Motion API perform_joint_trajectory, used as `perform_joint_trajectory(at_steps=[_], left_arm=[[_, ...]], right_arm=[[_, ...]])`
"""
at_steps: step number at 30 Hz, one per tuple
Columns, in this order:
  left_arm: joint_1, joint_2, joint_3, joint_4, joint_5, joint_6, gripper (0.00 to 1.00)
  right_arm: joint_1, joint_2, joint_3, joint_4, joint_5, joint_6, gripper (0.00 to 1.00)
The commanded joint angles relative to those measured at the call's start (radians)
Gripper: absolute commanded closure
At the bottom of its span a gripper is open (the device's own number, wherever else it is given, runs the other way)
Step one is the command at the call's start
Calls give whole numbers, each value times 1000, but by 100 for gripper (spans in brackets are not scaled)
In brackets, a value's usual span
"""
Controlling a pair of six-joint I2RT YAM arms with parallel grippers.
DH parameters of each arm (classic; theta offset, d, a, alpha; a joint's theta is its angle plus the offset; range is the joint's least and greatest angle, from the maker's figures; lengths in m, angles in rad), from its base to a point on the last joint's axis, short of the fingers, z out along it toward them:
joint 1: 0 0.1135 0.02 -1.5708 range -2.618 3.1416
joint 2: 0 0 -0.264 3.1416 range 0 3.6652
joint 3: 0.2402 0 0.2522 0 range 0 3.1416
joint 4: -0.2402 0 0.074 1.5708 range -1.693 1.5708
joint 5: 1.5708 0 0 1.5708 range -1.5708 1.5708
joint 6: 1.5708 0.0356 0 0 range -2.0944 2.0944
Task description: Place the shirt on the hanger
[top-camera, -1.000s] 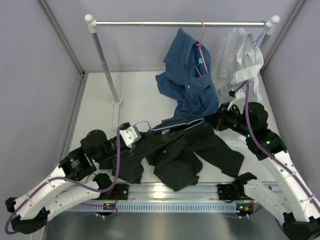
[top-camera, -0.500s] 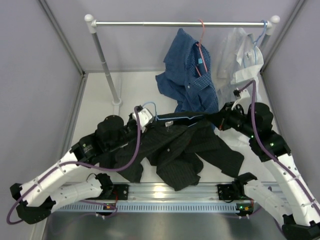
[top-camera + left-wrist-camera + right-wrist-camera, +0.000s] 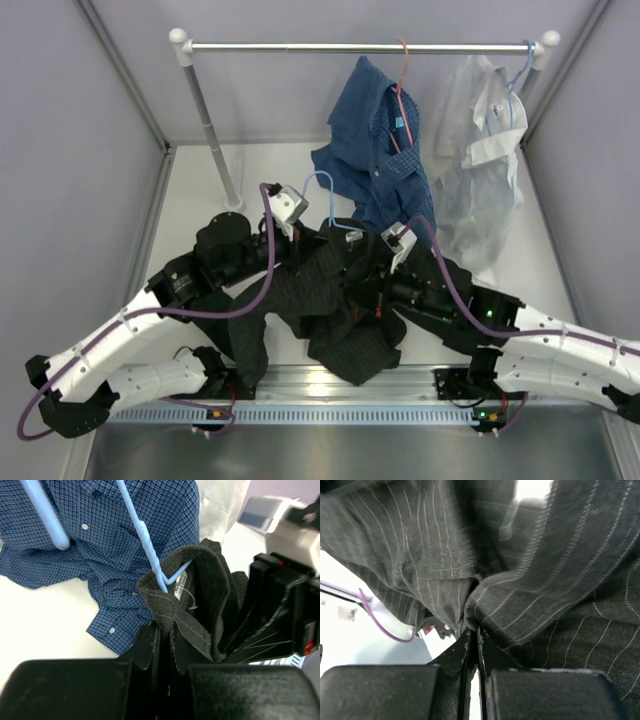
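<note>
The black pinstriped shirt point(image 3: 335, 305) lies bunched on the table between the arms. The light-blue wire hanger point(image 3: 333, 205) sticks out of its collar, hook pointing away. In the left wrist view the hanger's wire point(image 3: 148, 545) runs into the collar by the white label point(image 3: 183, 593). My left gripper point(image 3: 318, 238) is shut on the collar point(image 3: 167, 625). My right gripper point(image 3: 368, 288) reaches over the shirt's middle and is shut on a fold of the pinstriped cloth point(image 3: 485, 600). Both grippers' fingertips show, pinching the cloth.
A blue checked shirt point(image 3: 375, 150) on a red hanger and a white shirt point(image 3: 475, 150) hang from the rail point(image 3: 300, 47) at the back. The rail's post point(image 3: 212, 135) stands at the back left. Grey walls close both sides. A metal base rail point(image 3: 340, 385) runs along the near edge.
My left gripper has carried the collar and hanger farther from me and to the right. My right arm has swung from the back right to the shirt's middle and is now closed on cloth.
</note>
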Motion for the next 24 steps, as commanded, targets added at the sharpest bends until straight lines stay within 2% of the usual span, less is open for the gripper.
perform_joint_trajectory(at_steps=[1,6,7,9,11,15,16,18,19,22,24], left_arm=[[6,-27,-20,233,12,-27,100],[8,-122,-100,290,-12,19,100],[8,-132,-109,282,-32,34,100],[8,-143,-103,253,-17,96,100],[8,-146,-84,191,33,175,100],[8,-155,-61,94,179,272,100],[8,-155,-59,83,237,278,100],[8,-147,-56,55,325,295,100],[8,-138,-54,52,407,292,100],[8,-78,-36,44,539,272,100],[8,-20,-7,44,682,254,100]], right_arm=[[57,49,32,134,115,27,100],[57,8,-1,172,138,30,100],[57,-6,2,161,144,19,83],[57,-64,16,96,158,4,62],[57,-118,47,33,178,-22,54],[57,-263,133,-165,181,-91,43],[57,-276,157,-255,189,-125,37],[57,-303,225,-319,204,-157,34],[57,-305,246,-336,190,-187,33],[57,-256,338,-371,88,-267,25],[57,-181,400,-377,26,-307,24]])
